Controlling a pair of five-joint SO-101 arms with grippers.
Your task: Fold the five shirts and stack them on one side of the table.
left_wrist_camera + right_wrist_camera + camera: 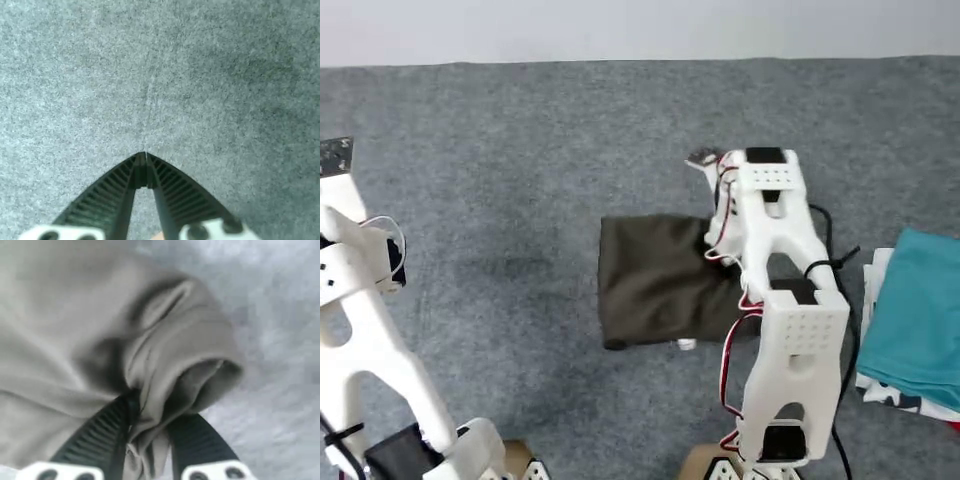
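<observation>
High view: dark shirt [655, 280] lies folded mid-counter [520, 150], w/ R arm [785, 300] over its right edge. Teal shirt [915, 310] tops a stack [880, 382] at the counter's right edge. L arm [360, 330] is at the left edge.

L wrist view: left jaws fully closed, tips touching, holding nothing, above counter [150, 75].

R wrist view: right jaws clamped on a bunched fold of dark shirt [75, 315], w/ counter [280, 340] beside it.

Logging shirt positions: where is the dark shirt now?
High view: the dark shirt lies at the middle of the table, left of the teal shirt at the right edge. The right gripper is shut on a fold of it.
</observation>
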